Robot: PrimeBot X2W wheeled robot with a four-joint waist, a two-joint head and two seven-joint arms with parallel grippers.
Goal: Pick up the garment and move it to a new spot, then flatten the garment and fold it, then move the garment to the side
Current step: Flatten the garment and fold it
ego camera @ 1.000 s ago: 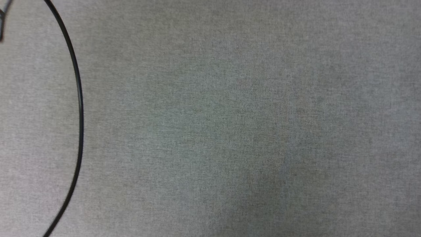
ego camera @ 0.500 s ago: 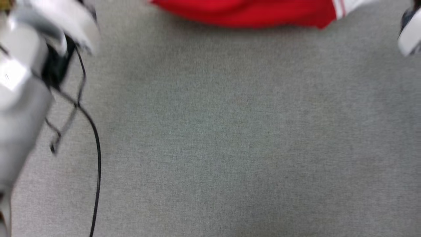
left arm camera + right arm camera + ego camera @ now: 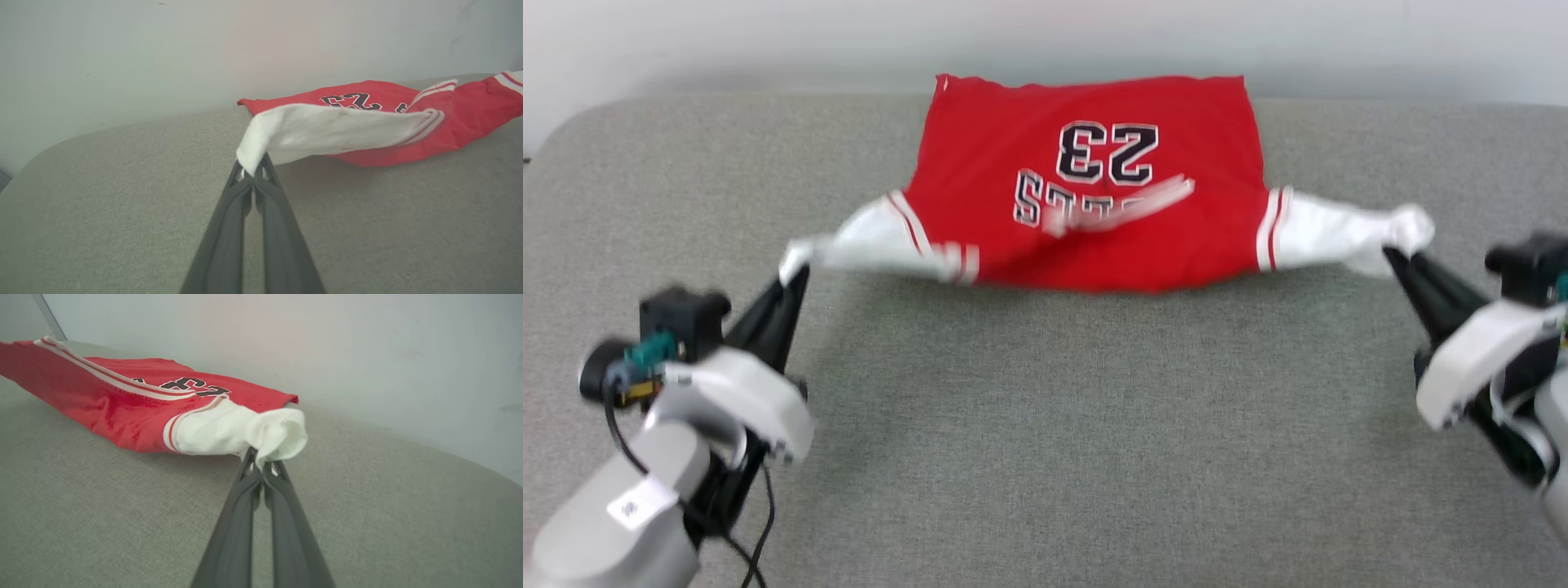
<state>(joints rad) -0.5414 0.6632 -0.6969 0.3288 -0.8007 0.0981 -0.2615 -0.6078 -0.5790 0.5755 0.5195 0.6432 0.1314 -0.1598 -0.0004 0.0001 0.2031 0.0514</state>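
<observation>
The garment point(image 3: 1086, 204), a red T-shirt with white sleeves and the number 23, hangs stretched between my two grippers over the far part of the grey surface point(image 3: 1045, 425). My left gripper point(image 3: 796, 273) is shut on the tip of its left white sleeve point(image 3: 310, 130). My right gripper point(image 3: 1390, 255) is shut on the bunched end of the right white sleeve point(image 3: 253, 433). The shirt's near edge is lifted and sags in the middle; its far hem rests near the wall. The striped collar point(image 3: 1119, 208) lies across the front.
A pale wall point(image 3: 1045, 33) rises right behind the grey padded surface, whose rounded far-left corner point(image 3: 572, 131) is in view. A black cable point(image 3: 760, 539) trails by my left arm. Open grey surface lies in front of the garment.
The head camera has tilted up from bare grey surface, bringing the garment and both grippers into view. Whether the garment itself moved I cannot tell.
</observation>
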